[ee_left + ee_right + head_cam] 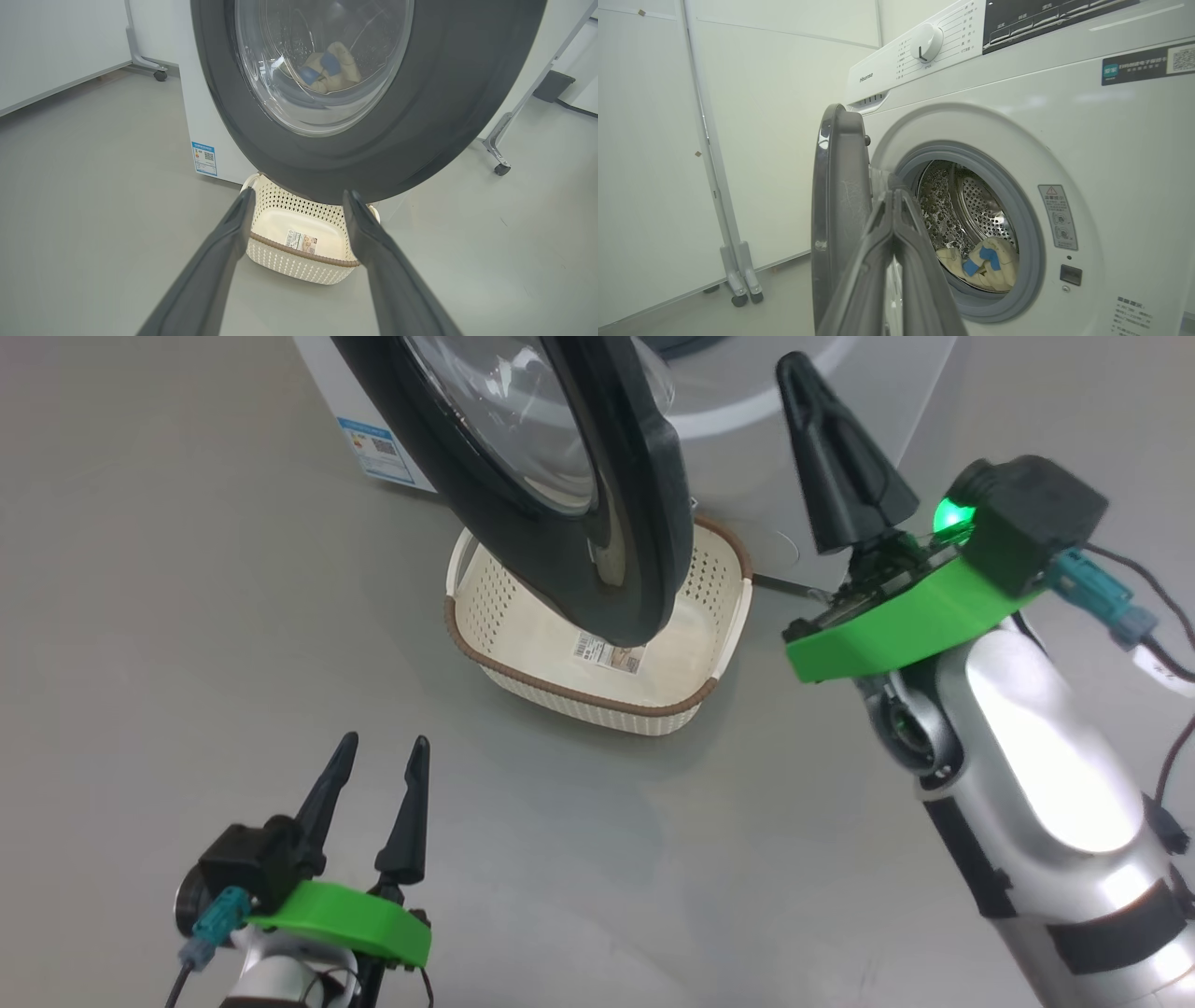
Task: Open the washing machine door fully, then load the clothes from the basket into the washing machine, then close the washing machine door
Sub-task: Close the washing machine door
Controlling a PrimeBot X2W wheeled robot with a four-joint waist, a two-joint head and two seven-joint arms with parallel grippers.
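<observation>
L gripper [386, 740] fingers wide apart, holding nothing, high over floor [140, 616], R gripper [798, 378] fingers pressed together, nothing between, near half-open washing machine door [644, 523], clothes [985, 266] inside washing machine [1064, 116], basket [560, 686] on floor under door

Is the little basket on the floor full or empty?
Empty: the basket shows its bare bottom and label sticker, and the clothes lie inside the drum.

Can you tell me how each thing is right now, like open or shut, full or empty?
washing machine door: open, swung out above the basket.
washing machine: open, with clothes inside.
clothes: lying in the drum.
basket: empty.
left claw: open, holding nothing.
right claw: shut, holding nothing.
</observation>
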